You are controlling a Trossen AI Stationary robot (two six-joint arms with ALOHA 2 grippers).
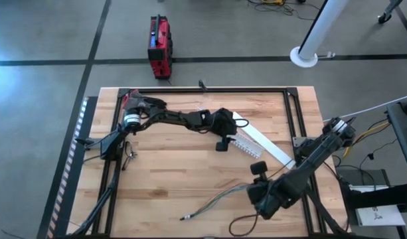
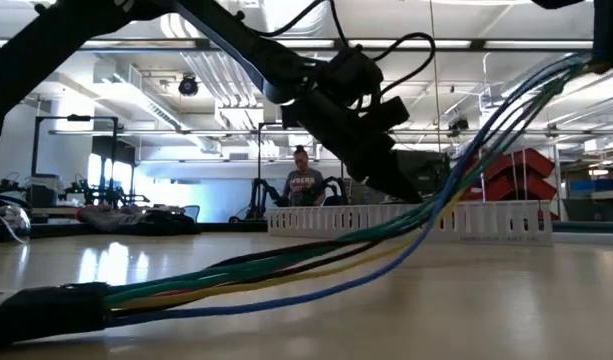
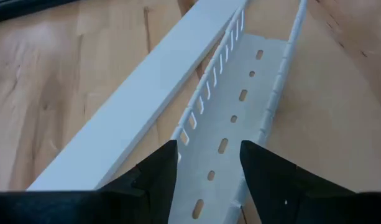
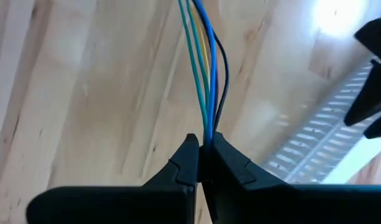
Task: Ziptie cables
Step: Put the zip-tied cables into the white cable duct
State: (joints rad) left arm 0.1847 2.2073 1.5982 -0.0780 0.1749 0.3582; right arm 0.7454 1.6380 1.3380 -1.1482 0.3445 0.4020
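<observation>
Wooden table (image 1: 170, 179) bears thin, multicoloured cables (image 1: 213, 201).

Two dark jointed arms, silver ring on the left arm (image 1: 131, 120), black wedge-shaped fingers (image 3: 156, 180), glossy housings

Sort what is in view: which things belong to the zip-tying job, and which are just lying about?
Job:
- cables, pinched in the right gripper
- left gripper, open over the slotted channel

Lying about:
- flat white lid beside the channel
- red case on the floor beyond the table
</observation>
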